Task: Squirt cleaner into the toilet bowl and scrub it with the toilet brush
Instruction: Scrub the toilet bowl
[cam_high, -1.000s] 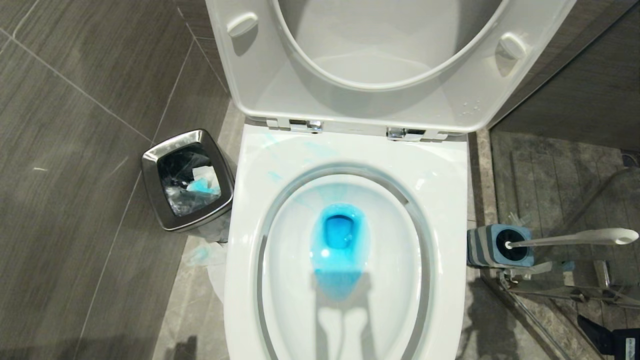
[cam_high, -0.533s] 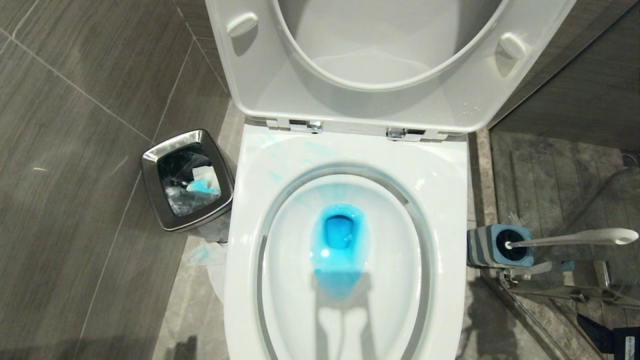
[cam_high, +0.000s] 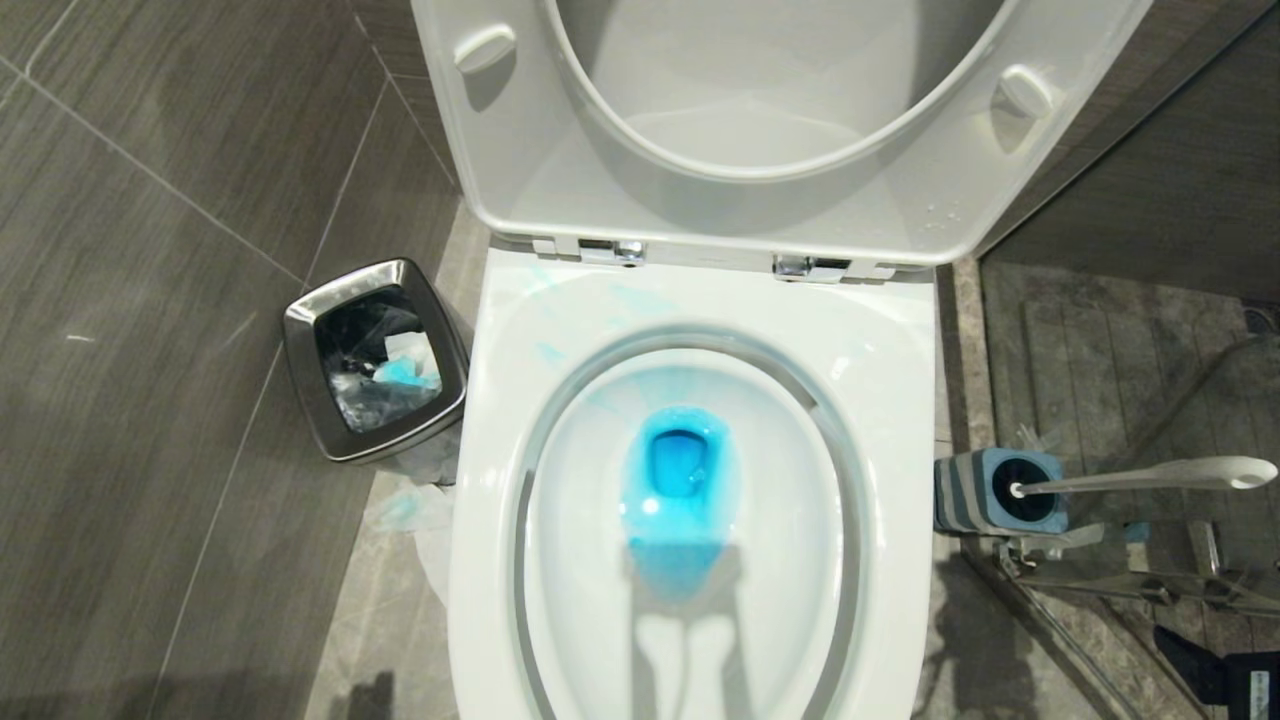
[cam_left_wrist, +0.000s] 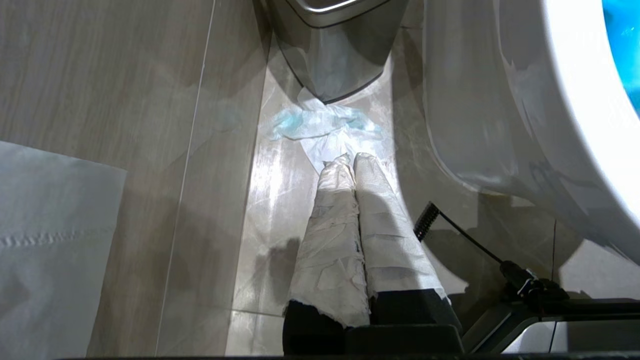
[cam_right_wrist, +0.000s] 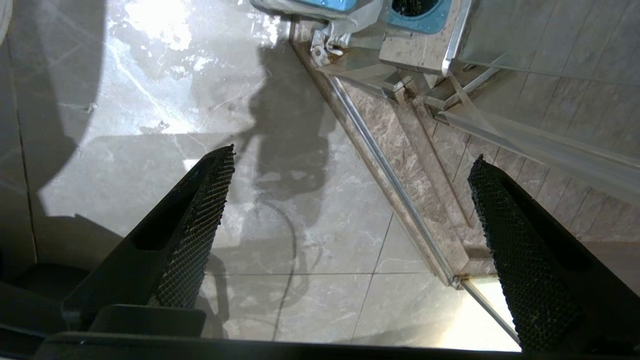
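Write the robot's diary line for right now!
cleaner: in toilet bowl | toilet brush: in holder | right hand: open, empty | left hand: shut

bathroom | toilet bowl (cam_high: 690, 300), steel bin (cam_high: 375, 360), tiled floor (cam_high: 150, 300)

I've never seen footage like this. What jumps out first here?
The vivid blue cleaner pooled at the bottom of the open white toilet bowl, dead centre. On the floor to the bowl's left stands a steel bin holding blue-stained tissue; to its right the toilet brush sits in its striped holder, handle leaning away.
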